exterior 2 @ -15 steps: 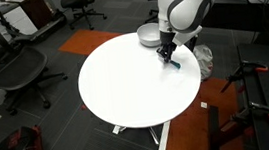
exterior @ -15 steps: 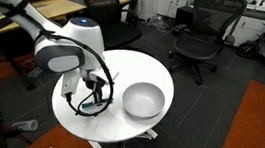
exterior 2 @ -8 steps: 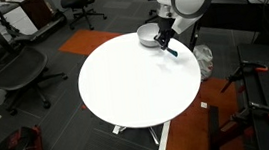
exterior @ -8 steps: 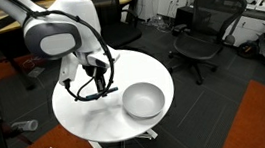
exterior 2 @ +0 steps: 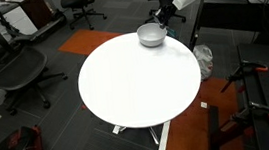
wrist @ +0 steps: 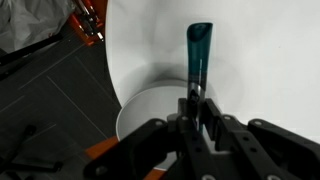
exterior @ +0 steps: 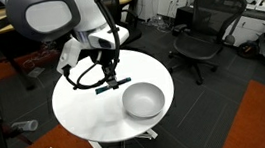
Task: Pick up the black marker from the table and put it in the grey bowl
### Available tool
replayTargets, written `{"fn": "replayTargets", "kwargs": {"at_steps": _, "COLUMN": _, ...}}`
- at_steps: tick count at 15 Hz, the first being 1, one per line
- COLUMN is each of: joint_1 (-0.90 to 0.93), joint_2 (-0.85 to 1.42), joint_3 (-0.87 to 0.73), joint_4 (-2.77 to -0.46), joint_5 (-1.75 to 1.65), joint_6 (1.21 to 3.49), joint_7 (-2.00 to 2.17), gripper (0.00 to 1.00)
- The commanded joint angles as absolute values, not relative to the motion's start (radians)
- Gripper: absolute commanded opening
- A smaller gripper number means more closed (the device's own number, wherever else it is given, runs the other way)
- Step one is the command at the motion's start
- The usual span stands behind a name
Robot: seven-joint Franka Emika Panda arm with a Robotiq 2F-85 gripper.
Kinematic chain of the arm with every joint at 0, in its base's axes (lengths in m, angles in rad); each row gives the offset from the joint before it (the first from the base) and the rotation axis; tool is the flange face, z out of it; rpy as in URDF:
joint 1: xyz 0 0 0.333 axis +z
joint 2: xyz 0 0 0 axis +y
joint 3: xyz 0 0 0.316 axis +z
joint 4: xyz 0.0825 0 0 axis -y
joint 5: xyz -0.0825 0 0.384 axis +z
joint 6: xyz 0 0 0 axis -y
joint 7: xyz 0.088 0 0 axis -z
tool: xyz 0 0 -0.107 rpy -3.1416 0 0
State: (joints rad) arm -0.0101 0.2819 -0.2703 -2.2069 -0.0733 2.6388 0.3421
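Wrist view: hand [wrist: 197,100] clamped on black marker [wrist: 199,50], a slim dark stick with its teal end pointing away from grey bowl [wrist: 142,108]. Held above smooth white worktop [wrist: 265,60], beside bowl rim, not yet over it. Bowl silvery, deep, round. Short shift toward bowl centre likely needed.

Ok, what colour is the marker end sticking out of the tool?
Teal on the black marker, darkening toward the tool; wrist view shows it best.

arm [exterior: 88,16]: wht rounded shells, grey jt cap | gripper [exterior: 110,84]: blk, blocky | cable [exterior: 75,83]: blk loop, 9 o'clock of gripper
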Motion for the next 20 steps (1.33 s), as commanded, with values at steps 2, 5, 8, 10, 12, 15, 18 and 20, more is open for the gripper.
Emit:
{"fn": "replayTargets", "kwargs": {"at_steps": 2, "joint_1": -0.04, "joint_2": 0.279, "joint_3": -0.273, "joint_4": -2.129, "joint_5": -0.101, "joint_6": 2.567, "joint_7": 0.362, "gripper": 0.05}}
{"fn": "replayTargets", "kwargs": {"at_steps": 5, "joint_1": -0.064, "joint_2": 0.308, "joint_3": -0.265, "joint_4": -2.067, "joint_5": -0.083, "joint_6": 2.539, "joint_7": 0.348, "gripper": 0.05}}
{"fn": "replayTargets", "kwargs": {"at_steps": 8, "joint_1": -0.088, "joint_2": 0.353, "joint_3": -0.257, "joint_4": -1.999, "joint_5": -0.063, "joint_6": 2.505, "joint_7": 0.33, "gripper": 0.05}}
{"fn": "replayTargets", "kwargs": {"at_steps": 10, "joint_1": -0.102, "joint_2": 0.392, "joint_3": -0.25, "joint_4": -1.951, "joint_5": -0.052, "joint_6": 2.487, "joint_7": 0.32, "gripper": 0.05}}
{"fn": "replayTargets", "kwargs": {"at_steps": 12, "joint_1": -0.113, "joint_2": 0.436, "joint_3": -0.243, "joint_4": -1.903, "joint_5": -0.042, "joint_6": 2.472, "joint_7": 0.311, "gripper": 0.05}}
{"fn": "replayTargets", "kwargs": {"at_steps": 15, "joint_1": -0.127, "joint_2": 0.507, "joint_3": -0.229, "joint_4": -1.831, "joint_5": -0.023, "joint_6": 2.462, "joint_7": 0.299, "gripper": 0.05}}
{"fn": "replayTargets", "kwargs": {"at_steps": 18, "joint_1": -0.142, "joint_2": 0.574, "joint_3": -0.21, "joint_4": -1.766, "joint_5": -0.004, "joint_6": 2.447, "joint_7": 0.291, "gripper": 0.05}}
{"fn": "replayTargets", "kwargs": {"at_steps": 20, "joint_1": -0.151, "joint_2": 0.613, "joint_3": -0.199, "joint_4": -1.73, "joint_5": 0.013, "joint_6": 2.429, "joint_7": 0.276, "gripper": 0.05}}
